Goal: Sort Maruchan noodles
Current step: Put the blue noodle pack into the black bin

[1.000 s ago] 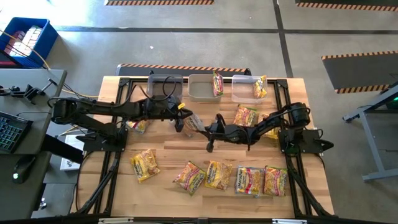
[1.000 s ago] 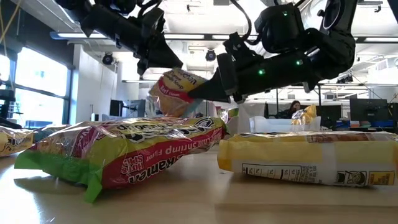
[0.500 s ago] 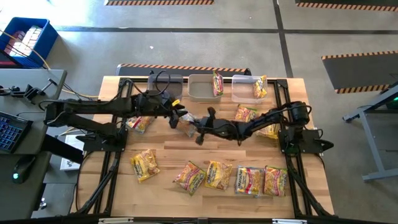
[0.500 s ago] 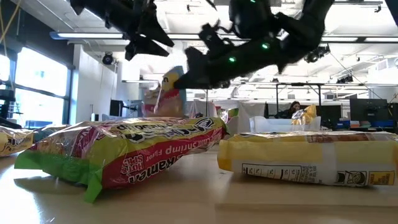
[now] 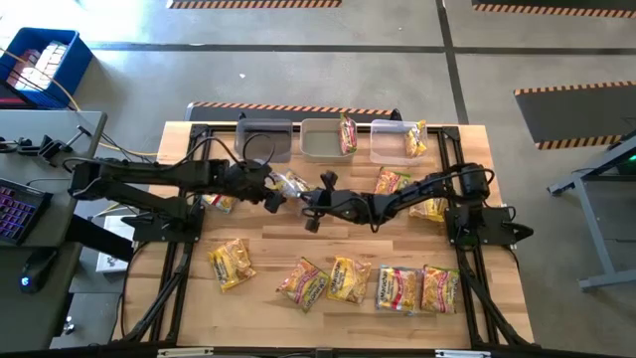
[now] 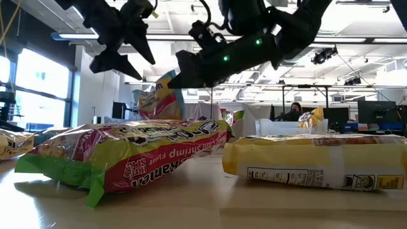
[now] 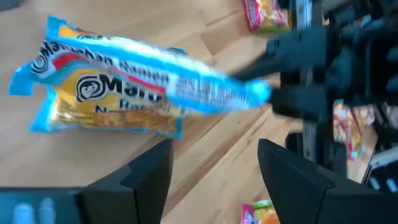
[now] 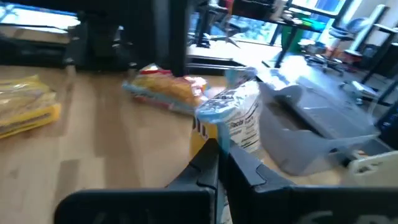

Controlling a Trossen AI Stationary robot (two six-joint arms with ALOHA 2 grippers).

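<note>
I note first what I cannot read: from above, the blue-trimmed packet [image 5: 291, 184] is mostly hidden between the two dark arms, so its print is legible only in the left wrist view. The right gripper [image 5: 308, 202] is clamped on one end of that packet, its fingers pressed together around the crimped edge. The packet is held clear of the wooden table [image 5: 268, 239], in front of the leftmost grey bin [image 5: 264, 136], with its long axis running away from the right gripper toward the left arm and its printed face turned to the left wrist camera. The left gripper [image 5: 268, 194] sits just beside the packet's free end — fingers spread apart, holding nothing. A row of other packets [image 5: 348, 281] lies along the table's near edge, well apart from that bin — their far ends are blurred in the low view.
</note>
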